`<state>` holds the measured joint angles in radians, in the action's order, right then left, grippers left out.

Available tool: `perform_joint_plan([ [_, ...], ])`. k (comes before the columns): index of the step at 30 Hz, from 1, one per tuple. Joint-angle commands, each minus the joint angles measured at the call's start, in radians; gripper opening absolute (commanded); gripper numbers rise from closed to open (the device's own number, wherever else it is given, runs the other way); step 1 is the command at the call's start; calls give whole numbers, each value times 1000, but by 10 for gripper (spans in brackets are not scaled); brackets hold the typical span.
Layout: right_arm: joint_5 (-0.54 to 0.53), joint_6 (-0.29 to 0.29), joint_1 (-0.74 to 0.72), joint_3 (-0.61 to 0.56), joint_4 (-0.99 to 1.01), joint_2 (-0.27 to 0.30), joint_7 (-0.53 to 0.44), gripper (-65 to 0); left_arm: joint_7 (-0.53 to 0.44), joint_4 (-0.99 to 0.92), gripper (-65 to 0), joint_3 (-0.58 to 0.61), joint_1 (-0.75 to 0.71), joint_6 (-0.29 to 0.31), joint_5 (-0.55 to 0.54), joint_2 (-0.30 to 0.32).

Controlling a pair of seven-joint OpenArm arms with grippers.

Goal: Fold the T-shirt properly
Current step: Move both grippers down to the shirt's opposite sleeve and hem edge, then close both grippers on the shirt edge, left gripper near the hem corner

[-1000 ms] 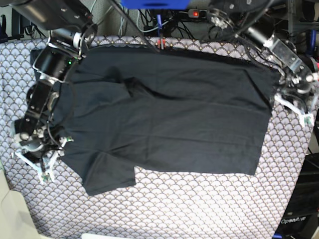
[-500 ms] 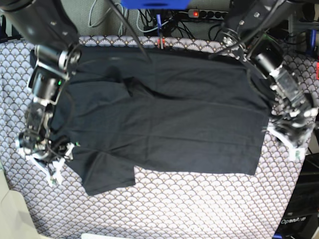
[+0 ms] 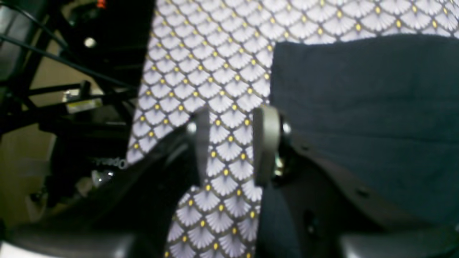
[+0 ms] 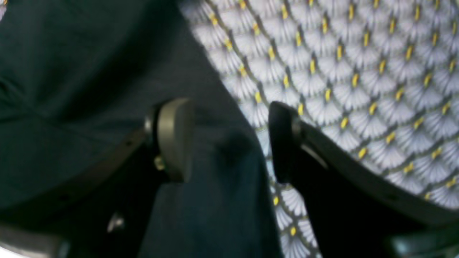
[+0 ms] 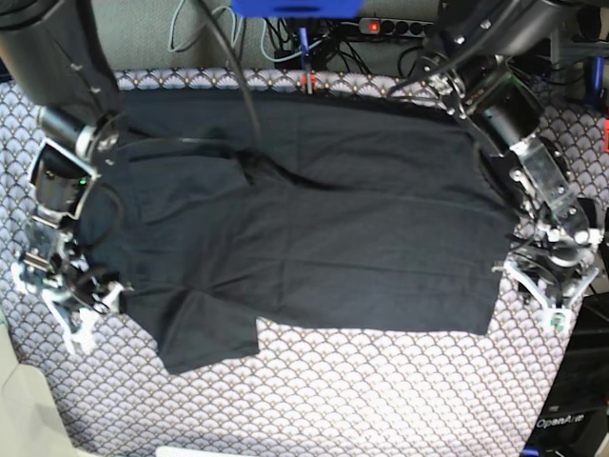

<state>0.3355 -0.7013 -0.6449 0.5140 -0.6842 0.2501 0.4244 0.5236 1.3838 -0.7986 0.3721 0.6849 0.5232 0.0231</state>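
Both arms reached down from the top corners of the base view. The left gripper (image 5: 542, 290) hung low at the right edge, jaws parted. The right gripper (image 5: 76, 309) sat low at the left edge, jaws spread wide.

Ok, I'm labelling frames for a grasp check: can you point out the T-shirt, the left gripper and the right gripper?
T-shirt (image 5: 314, 228): base view, middle of the torso panel.
left gripper (image 3: 231, 143): left wrist view, gap between the open fingertips, over tablecloth.
right gripper (image 4: 229, 139): right wrist view, gap between the open fingertips, over the shirt's edge.
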Motion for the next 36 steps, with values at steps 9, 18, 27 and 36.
perform_joint_plan([
  [9,-16,3,-69,7,143,65,-157,-302,-18,49,-450,3,21,2,-4,11],
  [18,-16,3,-26,7,148,65,-190,-304,-18,79,-450,3,8,2,-8,10],
  [27,-16,3,17,8,143,61,-192,-351,-18,108,-450,5,3,-3,-10,11],
  [36,-16,3,13,7,143,59,-192,-637,-29,-90,-450,3,97,-9,-11,34],
])
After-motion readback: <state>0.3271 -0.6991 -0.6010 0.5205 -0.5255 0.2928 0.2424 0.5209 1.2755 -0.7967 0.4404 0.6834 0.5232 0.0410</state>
